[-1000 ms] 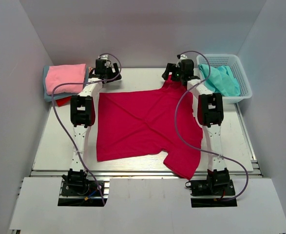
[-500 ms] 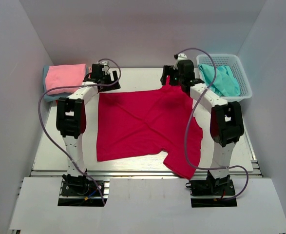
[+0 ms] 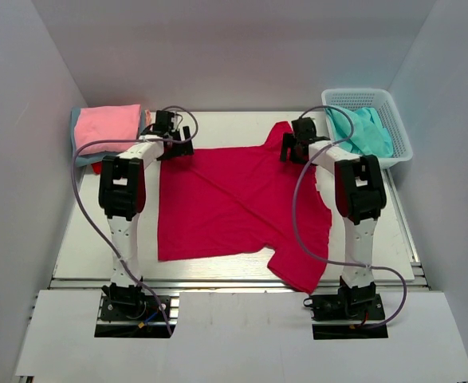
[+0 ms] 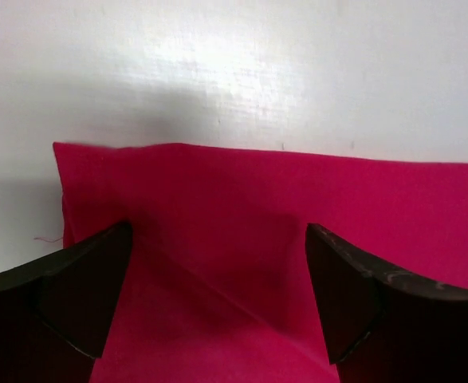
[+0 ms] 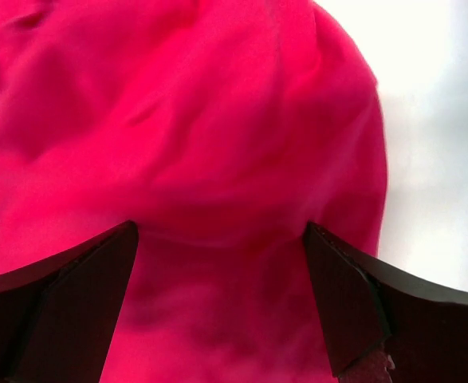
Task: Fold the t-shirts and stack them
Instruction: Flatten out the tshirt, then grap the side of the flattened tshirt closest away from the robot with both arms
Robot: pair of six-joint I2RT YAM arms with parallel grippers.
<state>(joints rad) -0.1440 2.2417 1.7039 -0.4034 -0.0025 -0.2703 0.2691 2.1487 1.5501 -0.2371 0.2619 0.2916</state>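
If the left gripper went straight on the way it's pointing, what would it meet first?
Most likely the crimson t-shirt, near its far left corner; the open left gripper points down at it. How far above it hangs is unclear.

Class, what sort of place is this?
Probably a robot laundry-folding test bench: white walls enclose a table with a left arm, a right arm, a spread crimson t-shirt and a mesh basket.

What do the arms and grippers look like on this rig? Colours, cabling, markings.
The left arm and right arm match: white links, black joint housings, black bases. A lilac cable loops loosely along each from base to wrist. The left gripper and right gripper have dark, near-black wedge-shaped fingers. No markings are legible.
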